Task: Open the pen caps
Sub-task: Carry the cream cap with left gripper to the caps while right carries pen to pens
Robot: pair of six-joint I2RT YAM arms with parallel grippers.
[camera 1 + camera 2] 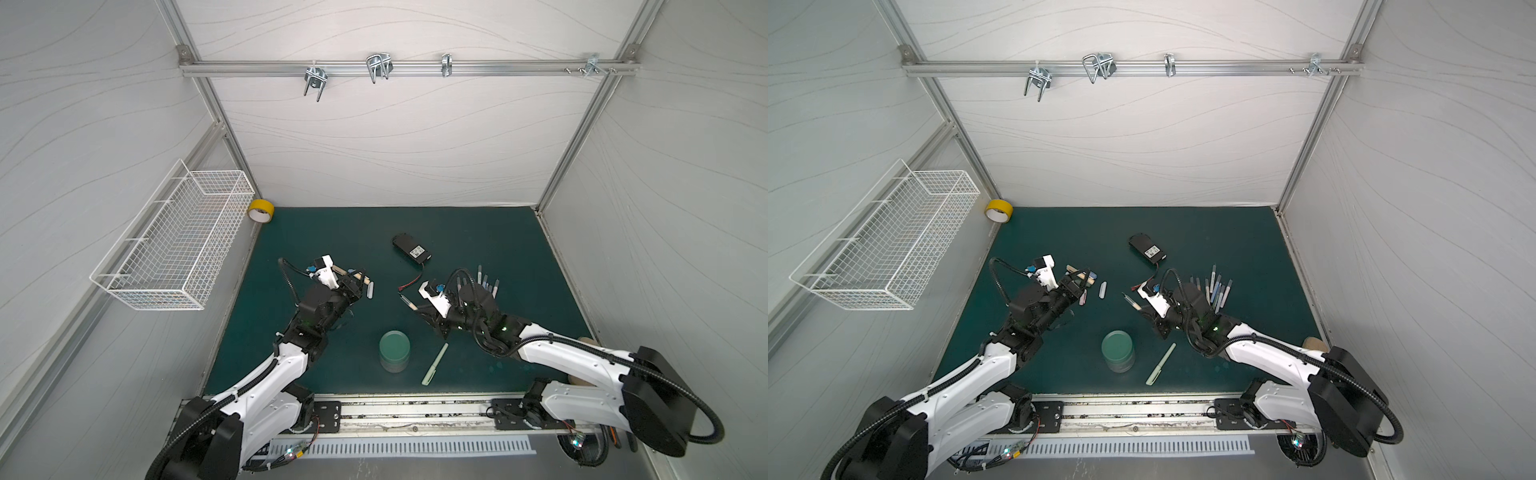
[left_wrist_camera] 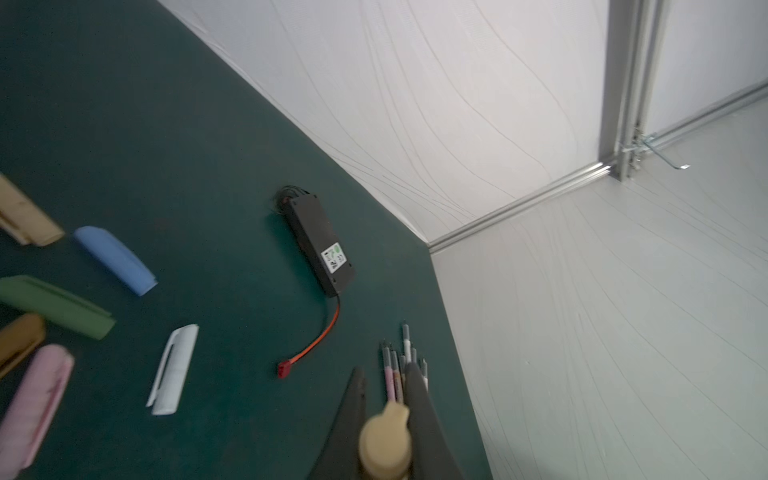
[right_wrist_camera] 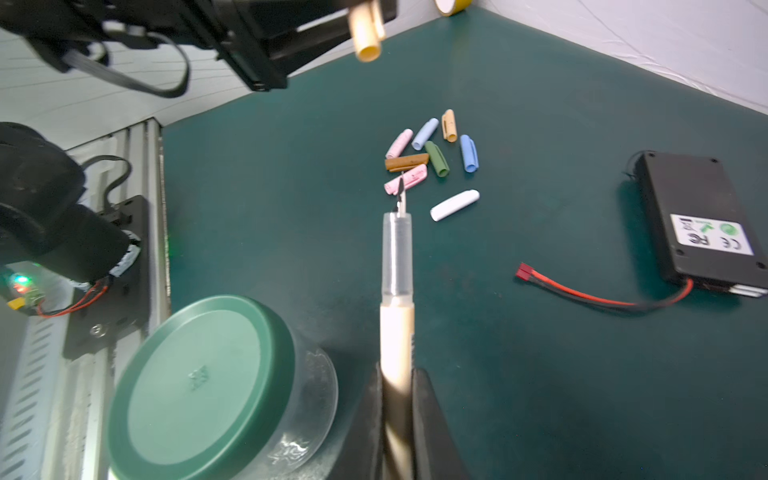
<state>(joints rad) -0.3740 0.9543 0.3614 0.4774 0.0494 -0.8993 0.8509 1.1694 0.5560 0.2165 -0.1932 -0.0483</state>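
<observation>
We see the left hand (image 2: pixel 385 399) closed on a short tan plastic pen cap (image 2: pixel 384 444), held up off the worktop. The right hand (image 3: pixel 397 374) is clamped around a slim cream-tan pen body (image 3: pixel 397 328) with its clear front section and nib bare. One hand per half and well apart, so we judge this cap is off its pen. The loose pastel caps (image 3: pixel 434 156) (pink, blue, green, brown, tan) lie clustered on the mat near the left hand, with a white cap (image 3: pixel 454 205) just beside them; that is likely the drop spot for the held cap. The bare pen bodies (image 1: pixel 1214 286) lie fanned in a bunch by the right arm, likely where the held pen goes. One pale green pen (image 1: pixel 434 364) with its cap on lies near the front edge, beside a clear round tub with a green lid (image 1: pixel 395 350); we judge it the one left to do. The worktop is a dark green mat (image 1: pixel 332 232). It also carries a black battery pack with red wire (image 1: pixel 411 248) toward the back and a yellow tape roll (image 1: pixel 260 210) in the far left corner. White wavy-patterned walls on an aluminium frame surround it. A white wire basket (image 1: pixel 174 241) hangs on the left wall, and metal hooks (image 1: pixel 378 66) hang from the back rail.
</observation>
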